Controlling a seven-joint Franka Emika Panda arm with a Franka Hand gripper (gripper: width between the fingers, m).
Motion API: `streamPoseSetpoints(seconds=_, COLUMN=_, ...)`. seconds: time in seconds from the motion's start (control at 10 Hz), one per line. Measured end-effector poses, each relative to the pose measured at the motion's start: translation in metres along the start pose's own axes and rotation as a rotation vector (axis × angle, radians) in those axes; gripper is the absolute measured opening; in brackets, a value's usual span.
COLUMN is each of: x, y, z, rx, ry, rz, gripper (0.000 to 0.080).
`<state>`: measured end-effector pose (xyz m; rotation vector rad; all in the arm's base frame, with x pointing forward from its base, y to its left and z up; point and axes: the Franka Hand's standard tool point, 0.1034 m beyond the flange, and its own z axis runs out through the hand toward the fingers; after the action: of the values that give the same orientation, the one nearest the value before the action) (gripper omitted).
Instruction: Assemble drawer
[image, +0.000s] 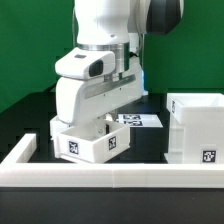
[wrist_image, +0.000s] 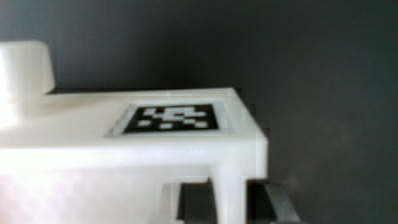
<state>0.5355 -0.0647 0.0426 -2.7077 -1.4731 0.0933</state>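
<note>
A small white drawer box (image: 88, 143) with marker tags stands on the black table at the exterior view's left. My gripper (image: 106, 122) reaches down into it from above. In the wrist view the box's outer side wall carries a tag (wrist_image: 178, 118), and a white peg (wrist_image: 22, 66) stands at one corner. My gripper (wrist_image: 237, 205) has a dark finger on each side of a thin white wall (wrist_image: 233, 180) of that box, pressed against it. A larger open white drawer case (image: 198, 125) stands at the exterior view's right.
A white rail (image: 110, 178) borders the table's front and left. The marker board (image: 141, 120) lies behind the arm. A green backdrop stands behind the table.
</note>
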Motion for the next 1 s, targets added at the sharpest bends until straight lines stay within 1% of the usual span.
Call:
streamPoseSetpoints(seconds=0.1, x=-0.003, y=-0.002, z=0.000, rx=0.002, ry=-0.007, rz=-0.123, gripper=0.0041)
streamPoseSetpoints(seconds=0.2, x=-0.006, y=-0.004, z=0.001, rx=0.006, ry=-0.008, rz=-0.157, gripper=0.0041)
streamPoseSetpoints(seconds=0.5, x=-0.010, y=-0.002, z=0.003, rx=0.005, ry=-0.024, rz=-0.344, gripper=0.0041)
streamPoseSetpoints(seconds=0.6, x=-0.006, y=-0.003, z=0.005, rx=-0.008, ry=-0.023, rz=-0.391, gripper=0.0041)
streamPoseSetpoints(seconds=0.7, x=0.001, y=-0.006, z=0.006, rx=-0.023, ry=-0.020, rz=-0.413, gripper=0.0041)
streamPoseSetpoints(seconds=0.8, x=0.009, y=-0.007, z=0.007, rx=-0.055, ry=-0.018, rz=-0.437, gripper=0.0041)
streamPoseSetpoints(seconds=0.9, x=0.008, y=-0.006, z=0.007, rx=-0.062, ry=-0.015, rz=-0.428, gripper=0.0041)
streamPoseSetpoints(seconds=1.0, x=0.008, y=-0.004, z=0.007, rx=-0.085, ry=-0.011, rz=-0.427, gripper=0.0041)
